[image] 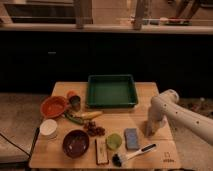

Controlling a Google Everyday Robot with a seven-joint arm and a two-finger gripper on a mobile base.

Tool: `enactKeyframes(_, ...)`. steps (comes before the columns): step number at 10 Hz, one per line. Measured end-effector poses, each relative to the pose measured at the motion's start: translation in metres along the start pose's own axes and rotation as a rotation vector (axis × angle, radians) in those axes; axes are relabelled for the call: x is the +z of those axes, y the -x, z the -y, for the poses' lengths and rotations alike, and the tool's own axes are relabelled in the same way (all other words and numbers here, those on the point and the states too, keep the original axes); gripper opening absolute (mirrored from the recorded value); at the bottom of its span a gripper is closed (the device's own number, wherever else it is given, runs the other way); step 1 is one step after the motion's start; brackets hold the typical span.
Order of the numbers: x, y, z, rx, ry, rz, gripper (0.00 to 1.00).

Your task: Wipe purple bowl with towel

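Purple bowl [76, 143] stands upright at the front left of the wooden table [55, 159]. A white cup [48, 128] is just beside it on the left, and an orange bowl [53, 106] sits behind. A blue sponge [131, 138] and a brush [132, 155] lie to its right. A green tray [111, 91] occupies the rear centre. The gripper [151, 131] is lowered at the table's right side, well apart from the bowl. Whether it is open or holding anything cannot be determined.

Dim warm light — table [145, 91] lit, dark beyond; gripper [152, 131] pale at table's right.
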Motion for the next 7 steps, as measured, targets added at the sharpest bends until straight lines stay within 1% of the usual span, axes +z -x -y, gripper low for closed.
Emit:
enactKeyframes(1, -0.001, 0.0, 0.0, -0.001, 0.0, 0.0, 0.0)
enactKeyframes(3, -0.001, 0.003, 0.0, -0.005, 0.001, 0.001, 0.0)
enactKeyframes(4, -0.007, 0.004, -0.001, -0.013, -0.015, 0.003, 0.0)
enactKeyframes(5, -0.014, 0.004, -0.002, -0.017, -0.03, 0.003, 0.0)
enactKeyframes(7, -0.046, 0.004, -0.004, -0.031, -0.077, 0.01, 0.0)
